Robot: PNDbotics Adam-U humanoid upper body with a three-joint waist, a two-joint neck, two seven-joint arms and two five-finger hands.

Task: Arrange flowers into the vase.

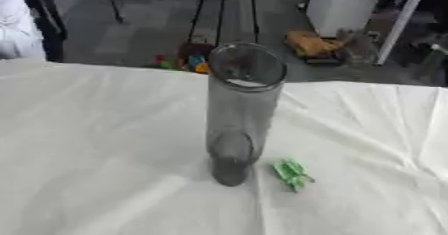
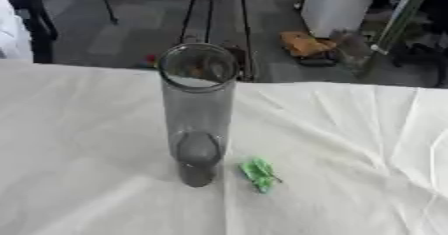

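A tall clear glass vase (image 1: 241,114) stands upright near the middle of the table (image 1: 96,144), which is covered with a creased white cloth. Its long axis runs straight up and its open mouth faces the ceiling, the way a stem has to go in. It sits well away from every table edge, probably so that either arm can reach it and a knock will not send it off the side. Nothing shows inside it; the glass looks empty down to its thicker base.

Just to the right of the base, close but seemingly not touching, lies a small green thing (image 1: 291,174), perhaps a bit of leaf or stem from an artificial flower. It lies flat on the cloth, its longer side running slantwise from the vase's foot toward the near right. No bloom is visible on it, and no other flowers show on the table.

Neither the left hand nor the right hand appears in either view, so I cannot tell whether their fingers are spread or curled.

Judging from this, the arranging has hardly begun: the vase waits ready, and besides the long green stems held up at the right, the green piece is the only candidate within reach. Being small and flat, it would likely need a careful pinch.
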